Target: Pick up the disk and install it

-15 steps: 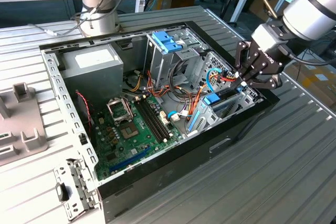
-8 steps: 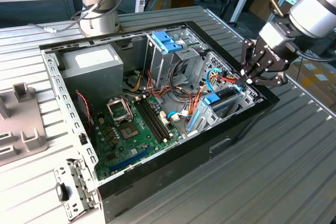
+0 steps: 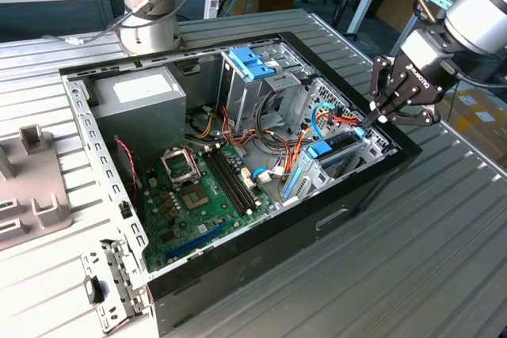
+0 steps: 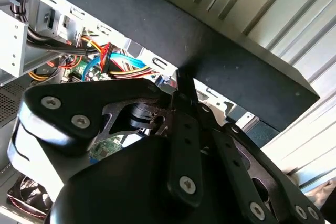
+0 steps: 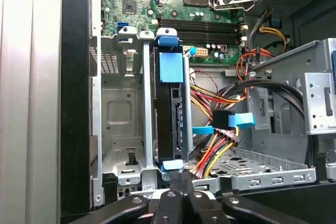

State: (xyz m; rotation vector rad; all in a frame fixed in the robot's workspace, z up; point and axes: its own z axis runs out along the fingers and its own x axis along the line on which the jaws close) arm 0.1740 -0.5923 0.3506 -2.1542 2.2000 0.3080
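Observation:
The disk, dark with bright blue rails and a blue tab, stands on edge in a slot of the metal drive cage at the corner of the open computer case. In the exterior view the disk lies near the case's right wall. My gripper is shut, its fingertips together right at the disk's near blue end, with nothing seen between them. In the exterior view the gripper hangs just over the case's right edge above the disk. In the second wrist view the gripper points at the black case rim.
The green motherboard fills the case floor, with a grey power supply at the back. A tall cage with a light blue latch stands behind the disk. Orange and red cables run beside the slot. Grey fixtures sit at the exterior view's left.

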